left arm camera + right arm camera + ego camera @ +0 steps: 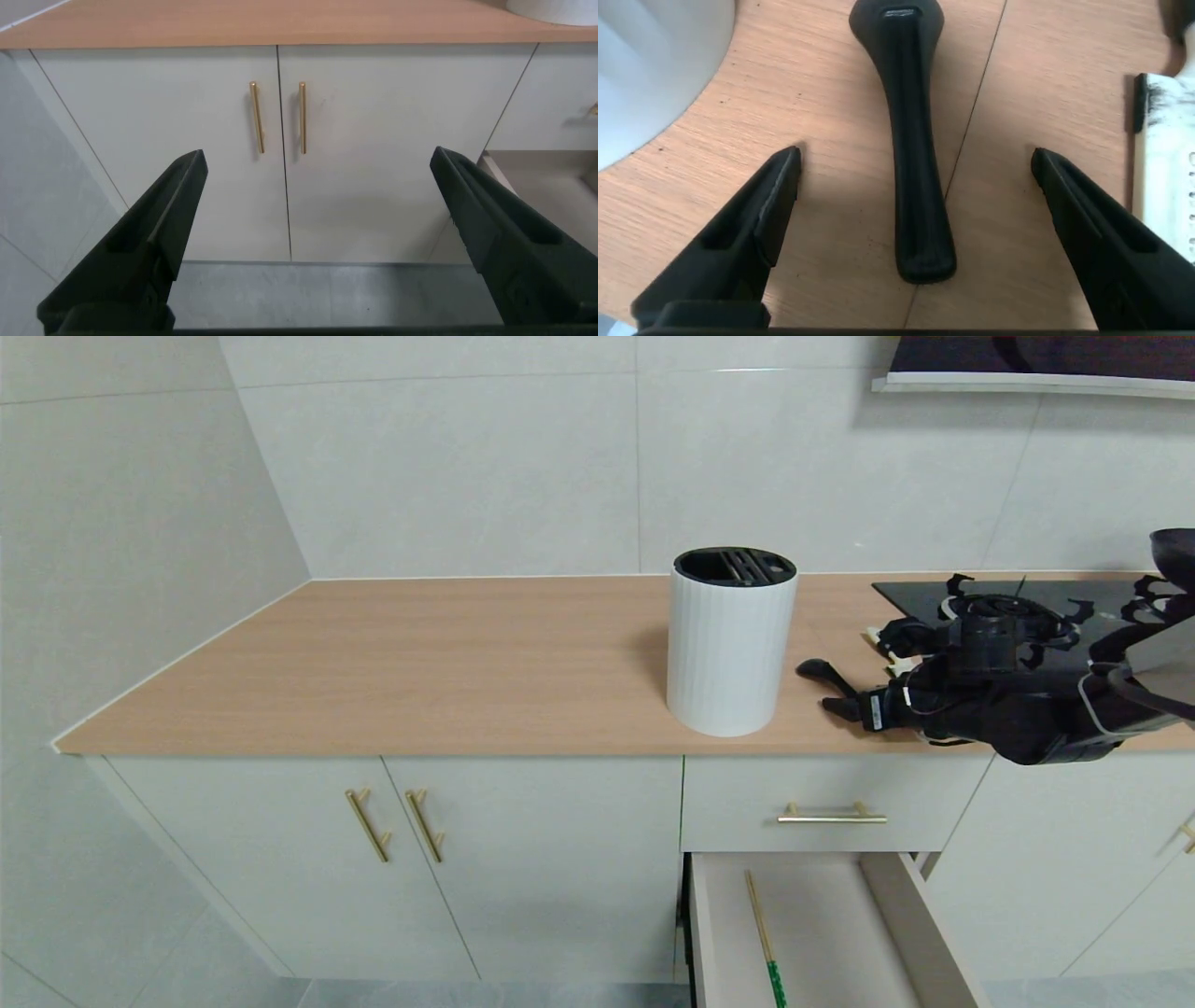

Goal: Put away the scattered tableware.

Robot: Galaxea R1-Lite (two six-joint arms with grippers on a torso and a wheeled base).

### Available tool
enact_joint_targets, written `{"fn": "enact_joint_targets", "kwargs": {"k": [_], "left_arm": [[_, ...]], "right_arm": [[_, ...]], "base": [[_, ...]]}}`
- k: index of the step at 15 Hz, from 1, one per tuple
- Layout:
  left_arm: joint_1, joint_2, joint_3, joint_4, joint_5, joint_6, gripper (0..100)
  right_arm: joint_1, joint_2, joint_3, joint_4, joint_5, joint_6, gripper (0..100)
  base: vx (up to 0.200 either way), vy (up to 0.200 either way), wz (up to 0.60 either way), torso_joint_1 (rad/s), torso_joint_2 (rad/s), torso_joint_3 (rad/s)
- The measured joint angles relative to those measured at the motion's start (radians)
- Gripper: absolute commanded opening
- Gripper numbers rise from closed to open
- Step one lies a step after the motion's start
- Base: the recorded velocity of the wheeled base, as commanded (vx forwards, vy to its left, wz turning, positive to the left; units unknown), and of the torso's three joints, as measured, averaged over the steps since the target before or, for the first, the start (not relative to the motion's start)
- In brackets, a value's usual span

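A black utensil handle [910, 140] lies flat on the wooden counter [467, 663], just right of a white ribbed utensil holder [731, 649] with a black slotted top. My right gripper [915, 159] is open and low over the counter, one finger on each side of the handle without touching it. In the head view the right gripper [845, 695] sits at the counter's front right, with the handle's end [820, 668] poking out toward the holder. My left gripper [318, 159] is open and holds nothing, down in front of the cabinet doors [280, 140].
Below the counter a drawer [896, 915] stands pulled out with green-tipped chopsticks [764, 933] inside. A black cooktop [1018, 602] occupies the counter's right end, with white utensil pieces [882, 639] beside it. A white item [1167, 159] lies near the handle. The counter's left half is bare.
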Motion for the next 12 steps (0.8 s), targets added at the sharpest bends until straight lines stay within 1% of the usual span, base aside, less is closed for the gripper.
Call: {"fn": "enact_joint_targets", "kwargs": {"k": [9, 12], "left_arm": [[0.000, 0.000, 0.000, 0.000, 0.000, 0.000, 100], [0.000, 0.000, 0.000, 0.000, 0.000, 0.000, 100]], "right_arm": [[0.003, 0.003, 0.000, 0.011, -0.003, 0.002, 0], [0.011, -0.014, -0.011, 0.101, -0.005, 0.006, 0]], "base": [[0.000, 0.000, 0.00, 0.000, 0.00, 0.000], [0.000, 0.000, 0.00, 0.000, 0.00, 0.000]]}}
